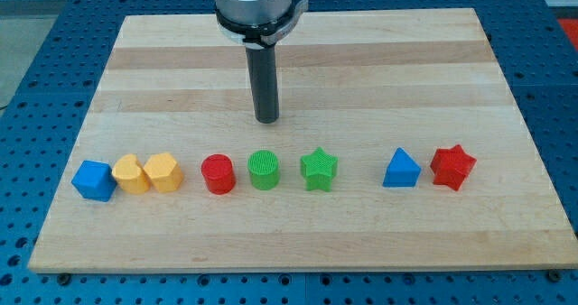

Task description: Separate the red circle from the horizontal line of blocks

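Red circle point(218, 174) sits between yellow hexagon point(163, 172) and green circle point(264, 170).

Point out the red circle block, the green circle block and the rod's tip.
red circle block point(218, 173), camera view, top face
green circle block point(264, 169), camera view, ribbed top face
my tip point(267, 120), camera view, rod's lower end
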Controlling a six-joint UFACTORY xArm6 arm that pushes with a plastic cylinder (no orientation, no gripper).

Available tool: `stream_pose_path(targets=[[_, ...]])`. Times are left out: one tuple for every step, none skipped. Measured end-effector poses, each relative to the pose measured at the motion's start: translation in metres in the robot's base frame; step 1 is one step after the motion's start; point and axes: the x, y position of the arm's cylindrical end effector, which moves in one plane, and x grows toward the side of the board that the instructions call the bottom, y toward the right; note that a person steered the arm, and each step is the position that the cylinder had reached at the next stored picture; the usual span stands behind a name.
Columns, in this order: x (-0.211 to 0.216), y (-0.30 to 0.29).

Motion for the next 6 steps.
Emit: stream_pose_path(targets=[[0.0, 0.0], [0.01, 0.0], [0.046, -0.007], [0.085, -0.061], [0.111, -0.082], [0.121, -0.051]])
